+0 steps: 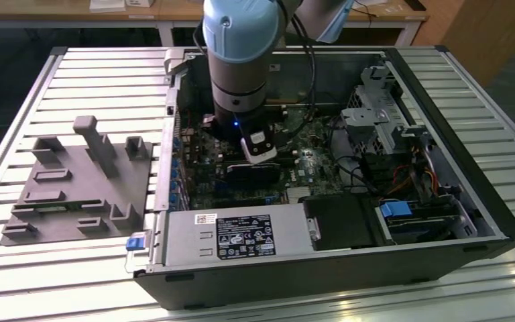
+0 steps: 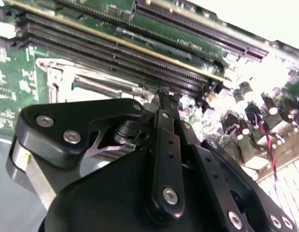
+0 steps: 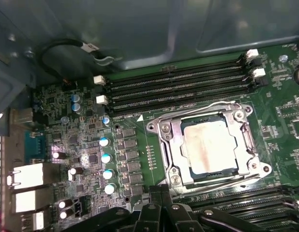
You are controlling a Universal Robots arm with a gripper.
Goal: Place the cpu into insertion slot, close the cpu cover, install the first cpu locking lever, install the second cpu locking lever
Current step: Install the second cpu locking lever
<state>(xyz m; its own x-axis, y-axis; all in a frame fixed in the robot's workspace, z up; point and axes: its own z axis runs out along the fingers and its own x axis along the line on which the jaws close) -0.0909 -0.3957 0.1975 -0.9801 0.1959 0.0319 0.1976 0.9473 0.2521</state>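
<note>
Hovering low over the motherboard, the gripper is sitting just beside the socket edge, and from the second wrist view its fingers appear to be drawn together into one slim tip with nothing held between them, pointing down at a metal rod close to the memory slots.

Reading the first wrist view as a clock face centred on the socket, the cpu is lying seated in the insertion slot, its dull metal top showing through the window of the cpu cover, which is lying flat over it. One wire locking lever is running along the 12 o'clock side, another along the 6 o'clock side, and the fingers are waiting near 7 o'clock.

Judging from this, the lever stage is in hand. Doing it well is asking for the closed tip to be bearing on the lever's free end, not on the cover or the chip, pushing down and sideways in one smooth arc so the wire is tucking under its hook, while keeping clear of the capacitors at 9 o'clock
</note>
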